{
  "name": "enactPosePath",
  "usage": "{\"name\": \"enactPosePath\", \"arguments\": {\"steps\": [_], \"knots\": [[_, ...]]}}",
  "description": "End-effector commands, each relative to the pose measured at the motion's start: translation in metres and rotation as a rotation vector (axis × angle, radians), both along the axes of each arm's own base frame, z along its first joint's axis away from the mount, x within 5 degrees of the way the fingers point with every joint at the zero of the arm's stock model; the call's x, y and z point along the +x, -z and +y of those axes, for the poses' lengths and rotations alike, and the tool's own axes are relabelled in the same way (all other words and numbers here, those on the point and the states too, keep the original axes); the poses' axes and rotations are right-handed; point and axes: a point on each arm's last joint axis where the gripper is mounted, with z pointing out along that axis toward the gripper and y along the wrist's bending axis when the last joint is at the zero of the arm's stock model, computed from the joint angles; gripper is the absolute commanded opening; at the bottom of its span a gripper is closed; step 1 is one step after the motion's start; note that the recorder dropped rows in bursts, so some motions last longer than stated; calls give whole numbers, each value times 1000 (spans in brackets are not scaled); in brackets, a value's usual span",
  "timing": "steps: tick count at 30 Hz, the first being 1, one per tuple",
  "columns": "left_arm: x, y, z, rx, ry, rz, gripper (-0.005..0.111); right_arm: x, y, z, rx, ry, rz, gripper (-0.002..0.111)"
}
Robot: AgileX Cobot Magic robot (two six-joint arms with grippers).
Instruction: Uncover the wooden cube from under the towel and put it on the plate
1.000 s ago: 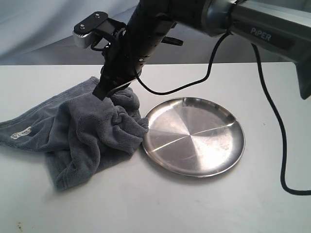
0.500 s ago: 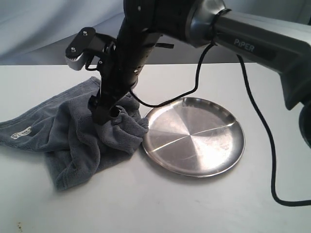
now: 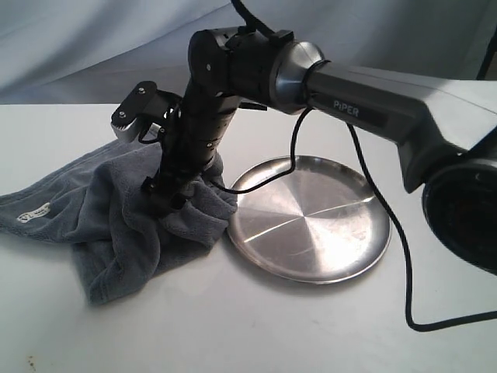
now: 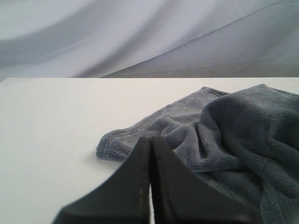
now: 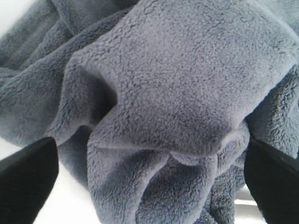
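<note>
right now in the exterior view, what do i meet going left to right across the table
white label → towel → right hand, open above the towel's right part → plate → black cable

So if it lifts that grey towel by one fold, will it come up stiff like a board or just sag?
Probably sag: the towel lies in soft bunched folds, so it should drape from wherever it is pinched. Its plush pile looks grippy, so it is unlikely to slip. Pushed, it would likely crumple rather than slide whole.
</note>
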Motion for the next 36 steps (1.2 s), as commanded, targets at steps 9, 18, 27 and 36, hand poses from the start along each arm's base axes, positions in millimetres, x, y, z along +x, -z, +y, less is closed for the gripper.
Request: {"name": "enactPosePath", "arguments": {"steps": [9, 18, 27, 36], "knots": [[0, -1, 0, -7, 4, -13, 0, 15, 37, 11, 72, 154, -14, 104], [0, -1, 0, -7, 4, -13, 0, 6, 41, 5, -12, 134, 82, 26], [0, -1, 0, -7, 4, -13, 0, 3, 19, 4, 18, 127, 63, 0], [0, -1, 0, -10, 3, -13, 0, -12, -59, -4, 148, 111, -6, 0]]}}
